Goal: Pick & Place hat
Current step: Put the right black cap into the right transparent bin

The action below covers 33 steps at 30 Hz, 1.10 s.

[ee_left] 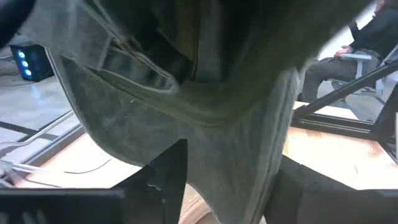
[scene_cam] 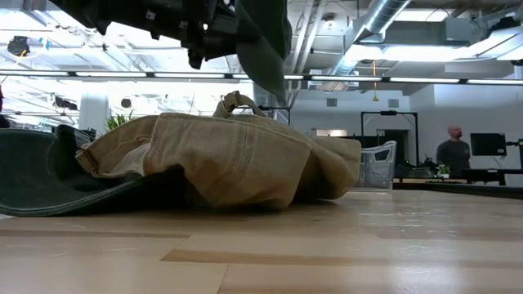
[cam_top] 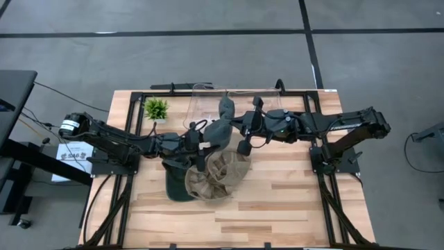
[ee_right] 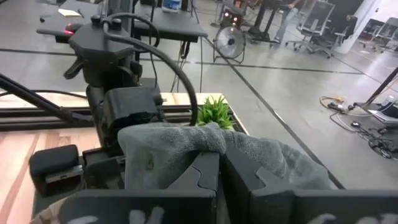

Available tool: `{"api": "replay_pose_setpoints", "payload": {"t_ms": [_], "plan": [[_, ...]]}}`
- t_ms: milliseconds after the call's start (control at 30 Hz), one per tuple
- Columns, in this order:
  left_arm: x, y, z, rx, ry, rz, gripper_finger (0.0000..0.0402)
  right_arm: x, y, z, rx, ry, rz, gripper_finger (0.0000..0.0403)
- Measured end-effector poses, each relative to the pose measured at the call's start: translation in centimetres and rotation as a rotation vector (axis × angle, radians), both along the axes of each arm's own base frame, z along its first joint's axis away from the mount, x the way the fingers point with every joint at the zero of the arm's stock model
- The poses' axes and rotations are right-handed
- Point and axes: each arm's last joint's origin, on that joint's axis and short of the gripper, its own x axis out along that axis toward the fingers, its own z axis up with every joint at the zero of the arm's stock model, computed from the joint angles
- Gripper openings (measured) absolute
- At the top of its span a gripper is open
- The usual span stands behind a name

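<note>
1. Grey hat (cam_top: 220, 129) held up at the centre of the high view, above the table (cam_top: 291, 208), stretched between both grippers; limp fabric trailing toward upper centre of the frame.
2. Seen in the low view as a dark fold (scene_cam: 270, 41) hanging at top centre, clear of the wood.
3. Right gripper (ee_right: 219, 163) clamped tight on the grey hat (ee_right: 205, 146), fingers pressed together with cloth bunched over them; in the high view placed just right of centre (cam_top: 243, 142).
4. Left gripper (cam_top: 201, 142) just left of centre in the high view, touching the same hat; fingers (ee_left: 165, 174) parted, with grey cloth (ee_left: 205, 93) draped between and over them; firm grip or loose contact cannot be told.
5. Tan hat (cam_top: 220, 175) lying crumpled on the table below centre in the high view, directly under the grippers; filling mid-frame in the low view (scene_cam: 237, 159).
6. Dark green hat (cam_top: 177, 184) flat on the wood, touching the tan one on its left side; at the left edge in the low view (scene_cam: 41, 175).
7. Small green plant (cam_top: 155, 108) upper left of the table; clear bin (cam_top: 208, 101) at upper centre.
8. Person (scene_cam: 451, 151) standing far off at right in the low view.
</note>
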Motion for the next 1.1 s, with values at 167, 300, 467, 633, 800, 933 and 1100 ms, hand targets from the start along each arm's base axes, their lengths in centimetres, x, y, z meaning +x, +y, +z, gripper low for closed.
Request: {"api": "replay_pose_setpoints", "payload": {"t_ms": [167, 300, 467, 633, 800, 933, 1100], "plan": [[0.0, -0.3, -0.1, -0.006, 0.007, -0.062, 0.0071, -0.1, 0.0, -0.2, -0.004, 0.027, 0.0, 0.0], [0.0, -0.3, -0.1, -0.001, 0.011, -0.091, 0.0014, -0.3, 0.0, -0.9, -0.008, 0.096, -0.001, 0.0], [0.0, -0.4, -0.2, 0.008, 0.025, -0.117, 0.0014, -1.1, 0.0, -2.1, 0.015, 0.234, -0.02, 0.0], [0.0, -0.9, -0.3, 0.029, 0.04, -0.284, 0.0014, -1.8, 0.6, -3.0, 0.028, 0.338, -0.016, 0.0], [-0.1, -1.3, -0.5, 0.056, 0.061, -0.448, 0.0013, -2.2, 2.1, -3.2, 0.016, 0.362, 0.036, 0.0], [-0.2, -1.4, -1.0, 0.075, 0.113, -0.495, 0.0015, -2.5, 3.4, -2.1, 0.044, 0.346, 0.126, 0.0], [-0.2, -1.3, -1.2, 0.077, 0.129, -0.491, 0.0013, -2.9, 4.6, -0.5, 0.205, 0.311, 0.263, 0.0]]}}
